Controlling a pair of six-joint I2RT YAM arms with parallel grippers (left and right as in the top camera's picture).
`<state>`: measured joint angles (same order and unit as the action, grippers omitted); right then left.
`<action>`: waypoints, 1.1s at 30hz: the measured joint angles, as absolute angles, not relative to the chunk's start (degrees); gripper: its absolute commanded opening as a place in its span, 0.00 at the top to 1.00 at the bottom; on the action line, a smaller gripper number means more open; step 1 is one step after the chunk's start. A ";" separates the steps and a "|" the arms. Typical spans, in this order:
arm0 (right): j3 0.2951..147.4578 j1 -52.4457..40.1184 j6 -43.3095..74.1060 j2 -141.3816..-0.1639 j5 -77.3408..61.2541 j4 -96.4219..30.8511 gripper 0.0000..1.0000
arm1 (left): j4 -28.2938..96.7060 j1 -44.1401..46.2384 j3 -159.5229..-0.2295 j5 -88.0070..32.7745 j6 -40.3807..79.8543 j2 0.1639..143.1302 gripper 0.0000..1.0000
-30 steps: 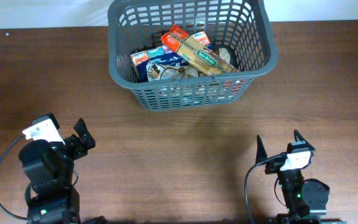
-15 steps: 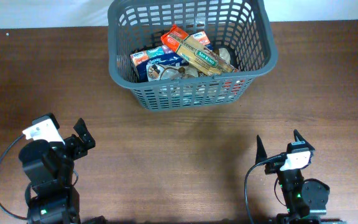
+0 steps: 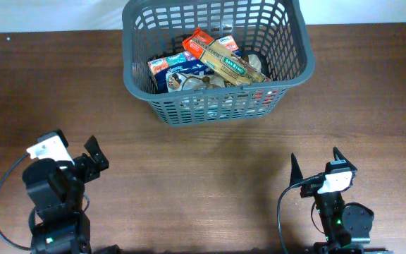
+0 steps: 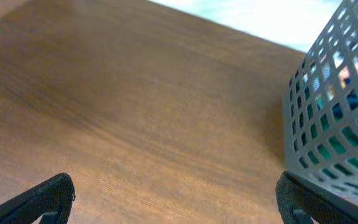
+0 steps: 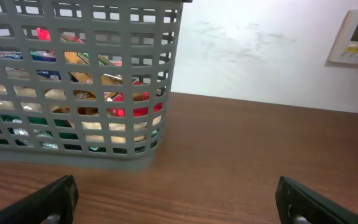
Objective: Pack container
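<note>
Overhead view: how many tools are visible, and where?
2. Left tool at lower left, right tool at lower right; both open, empty, well apart from the basket.

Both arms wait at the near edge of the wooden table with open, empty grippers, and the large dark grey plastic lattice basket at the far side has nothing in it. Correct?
Not quite. The overhead view shows the large dark grey plastic lattice basket holds several colourful grocery packets. The rest stands: left gripper and right gripper are open and empty.
</note>
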<state>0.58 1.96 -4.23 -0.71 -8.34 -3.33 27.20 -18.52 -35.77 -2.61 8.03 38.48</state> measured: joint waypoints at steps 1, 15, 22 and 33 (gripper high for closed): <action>0.58 1.96 -4.25 -0.73 -8.34 -3.36 0.01 | 28.08 -18.52 -35.77 -2.74 8.03 38.37 0.01; 0.58 1.96 -4.21 -0.73 -8.51 -3.33 0.01 | 24.86 -6.96 -34.63 -4.16 8.01 25.08 0.01; 0.58 1.96 -4.25 -0.71 -8.51 -3.33 0.01 | 12.38 -5.56 -23.66 -6.17 8.03 14.96 0.01; 0.58 1.96 -4.23 -0.69 -8.54 -3.33 0.01 | -2.94 -5.56 -8.60 -9.15 8.03 6.07 0.01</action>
<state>0.58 1.96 -4.23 -0.69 -8.54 -3.33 -2.94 -5.56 -8.60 -9.15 8.03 6.07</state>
